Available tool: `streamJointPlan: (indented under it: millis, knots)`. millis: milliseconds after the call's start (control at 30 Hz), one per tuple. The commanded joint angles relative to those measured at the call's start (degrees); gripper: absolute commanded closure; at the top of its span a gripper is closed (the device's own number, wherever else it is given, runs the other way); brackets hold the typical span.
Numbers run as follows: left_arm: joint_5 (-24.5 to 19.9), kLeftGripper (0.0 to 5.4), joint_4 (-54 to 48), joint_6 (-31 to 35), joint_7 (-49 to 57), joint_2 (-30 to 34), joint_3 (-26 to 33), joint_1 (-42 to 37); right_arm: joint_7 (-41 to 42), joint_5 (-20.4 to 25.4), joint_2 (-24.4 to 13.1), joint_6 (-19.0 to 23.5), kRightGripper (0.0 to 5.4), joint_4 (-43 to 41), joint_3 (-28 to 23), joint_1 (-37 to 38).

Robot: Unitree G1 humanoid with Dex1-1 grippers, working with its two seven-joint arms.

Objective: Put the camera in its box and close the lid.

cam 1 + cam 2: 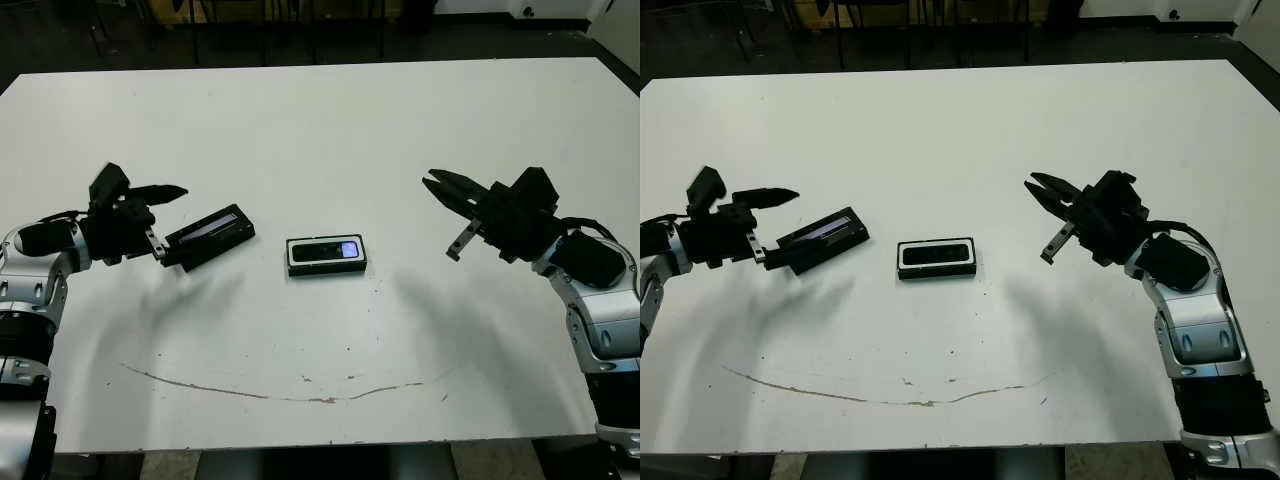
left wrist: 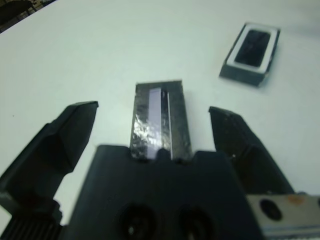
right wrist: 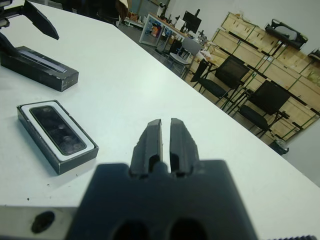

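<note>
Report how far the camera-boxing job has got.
Done: the camera lies inside the box at mid-table. In hand: the left gripper has open jaws either side of the lid, which lies on the table beside the box. Left: grasp the lid and close the box. The right gripper is shut and empty.

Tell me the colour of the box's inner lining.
White, framing the black camera inside the box; clearest in the right wrist view.
</note>
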Motion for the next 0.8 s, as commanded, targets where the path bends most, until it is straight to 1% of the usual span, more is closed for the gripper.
streamJointPlan:
  millis: [33, 100, 200, 333, 500, 600, 733, 800]
  knots:
    - [2.1, 0.01, 1.9, -0.3, 0.3, 0.3, -1.0, -0.7, 0.5, 0.3, -0.6, 0.5, 5.4, 0.7, 0.2, 1.3]
    - [2.8, 0.01, 2.5, -0.4, 0.6, 0.1, -1.3, -0.9, 0.6, 0.6, -0.6, 0.7, 5.4, 0.6, 0.1, 1.5]
    - [3.7, 0.01, 3.4, -0.5, 1.1, -0.3, -1.8, -1.2, 1.1, 0.6, -0.8, -0.7, 5.4, 1.2, 0.1, 1.5]
    - [4.6, 0.01, 5.4, -0.4, 0.4, -0.7, -2.8, -2.1, 1.5, 1.0, -0.9, -0.7, 5.4, 1.4, -0.1, 1.6]
    - [5.3, 0.01, 7.6, -1.4, -0.4, -1.0, -3.8, -2.9, 1.9, 1.7, -0.7, -1.1, 5.4, 1.8, -0.2, 1.7]
    - [6.5, 0.01, 8.6, -3.0, -0.1, -1.0, -4.5, -3.1, 2.1, 2.0, -0.7, -0.8, 5.4, 1.8, -0.3, 1.7]
    - [6.9, 0.01, 9.9, -3.5, 0.0, -1.3, -4.5, -3.4, 2.2, 2.2, -0.8, -0.7, 5.4, 1.6, -0.3, 1.9]
    - [6.3, 0.01, 11.2, -2.8, -0.1, -1.6, -4.0, -3.7, 2.0, 1.9, -1.1, -0.4, 5.4, 1.2, -0.2, 2.0]
